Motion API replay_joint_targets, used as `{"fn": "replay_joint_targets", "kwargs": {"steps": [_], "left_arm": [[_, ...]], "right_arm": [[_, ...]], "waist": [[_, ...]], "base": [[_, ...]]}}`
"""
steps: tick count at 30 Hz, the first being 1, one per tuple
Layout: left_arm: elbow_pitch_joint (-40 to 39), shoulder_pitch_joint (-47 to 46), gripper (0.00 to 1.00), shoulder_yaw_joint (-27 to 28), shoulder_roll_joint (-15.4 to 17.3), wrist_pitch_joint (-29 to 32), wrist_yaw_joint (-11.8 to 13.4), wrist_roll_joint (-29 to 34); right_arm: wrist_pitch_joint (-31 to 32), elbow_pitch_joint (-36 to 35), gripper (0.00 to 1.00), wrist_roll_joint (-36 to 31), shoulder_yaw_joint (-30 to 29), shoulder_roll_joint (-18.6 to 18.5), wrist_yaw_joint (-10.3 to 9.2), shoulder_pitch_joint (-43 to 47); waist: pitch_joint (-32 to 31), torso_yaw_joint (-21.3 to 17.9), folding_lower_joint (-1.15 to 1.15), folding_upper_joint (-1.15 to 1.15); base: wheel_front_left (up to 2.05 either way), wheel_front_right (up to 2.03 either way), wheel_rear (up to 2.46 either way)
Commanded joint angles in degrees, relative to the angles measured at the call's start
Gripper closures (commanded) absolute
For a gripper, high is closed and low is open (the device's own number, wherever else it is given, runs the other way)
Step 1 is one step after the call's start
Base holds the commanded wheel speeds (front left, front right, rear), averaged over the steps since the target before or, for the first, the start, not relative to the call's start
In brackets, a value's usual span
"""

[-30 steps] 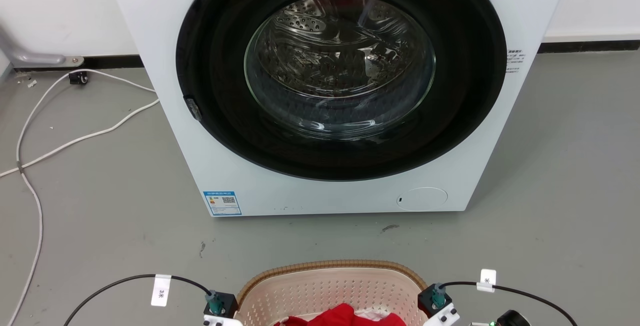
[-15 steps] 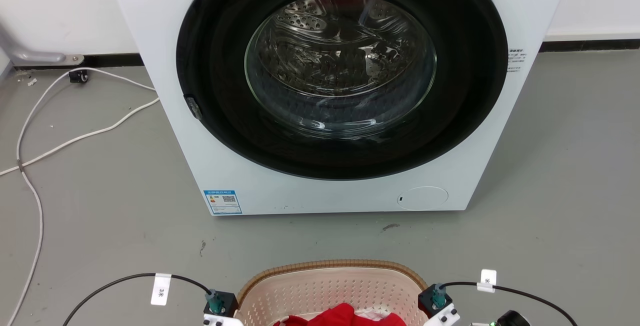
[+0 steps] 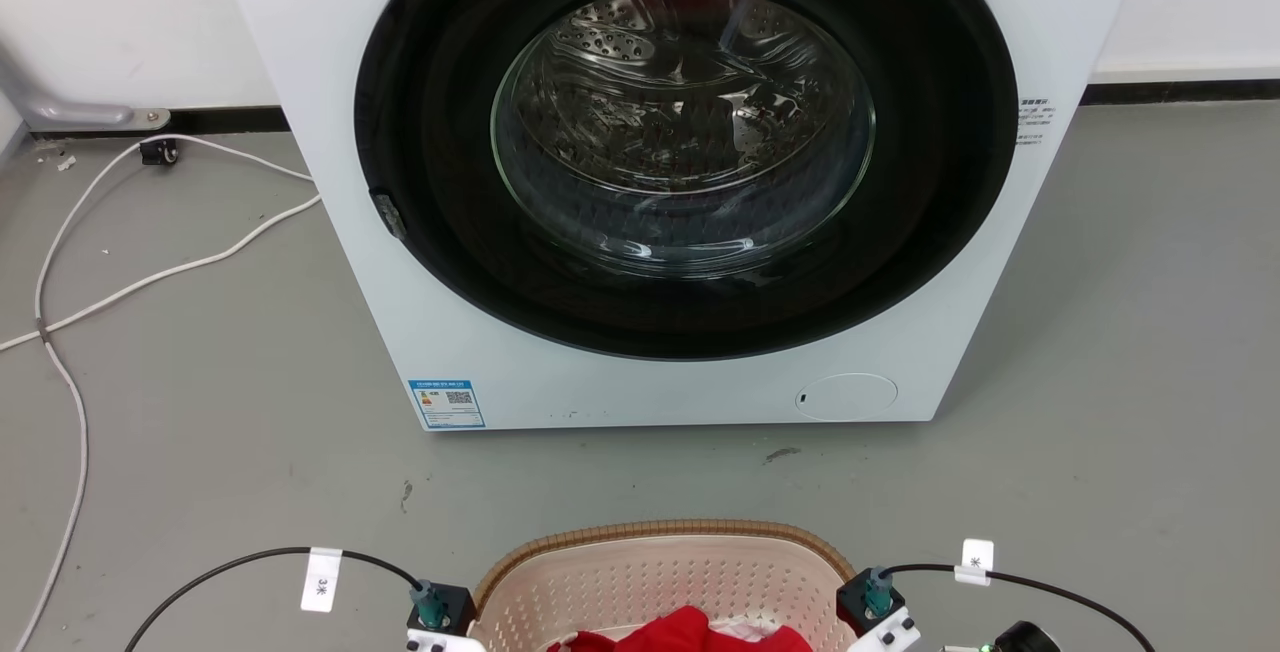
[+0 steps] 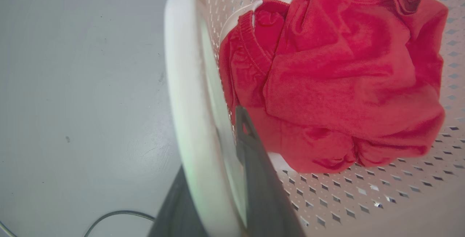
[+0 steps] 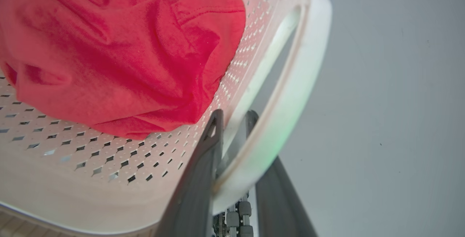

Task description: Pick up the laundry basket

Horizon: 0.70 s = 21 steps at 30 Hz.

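Can see just the far end of the laundry basket [image 3: 660, 562] in the head view, cropped at the bottom edge (likewise the red garment [image 3: 690, 632]). Cannot read the blue label [image 3: 447, 404] on the washing machine [image 3: 330, 132]: too small. Cannot follow the outer finger of the left gripper [image 4: 214, 135] behind the white handle [image 4: 181, 84].

Floor layout, head view.
Laundry basket [image 3: 660, 577] near, in front of washing machine [image 3: 680, 392]; garment [image 3: 690, 632] in basket; cable [image 3: 150, 280] on floor, left of machine.
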Motion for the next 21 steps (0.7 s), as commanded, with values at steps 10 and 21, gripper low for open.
{"fn": "replay_joint_targets", "kwargs": {"steps": [10, 21], "left_arm": [[-0.2, -1.4, 1.00, -1.9, -0.1, -0.9, -0.5, -1.4], [0.0, -1.6, 1.00, -3.1, -0.2, -1.3, -0.5, -2.5]], "right_arm": [[-0.1, 0.1, 1.00, 0.3, 1.0, 0.2, 0.16, -0.7], [0.0, 0.1, 1.00, 0.3, 1.2, 0.3, 0.16, -0.6]], "waist": [[0.0, 0.0, 0.00, 0.00], [0.1, -0.2, 0.00, 0.00]], "base": [[0.00, 0.00, 0.00], [0.00, 0.00, 0.00]]}}
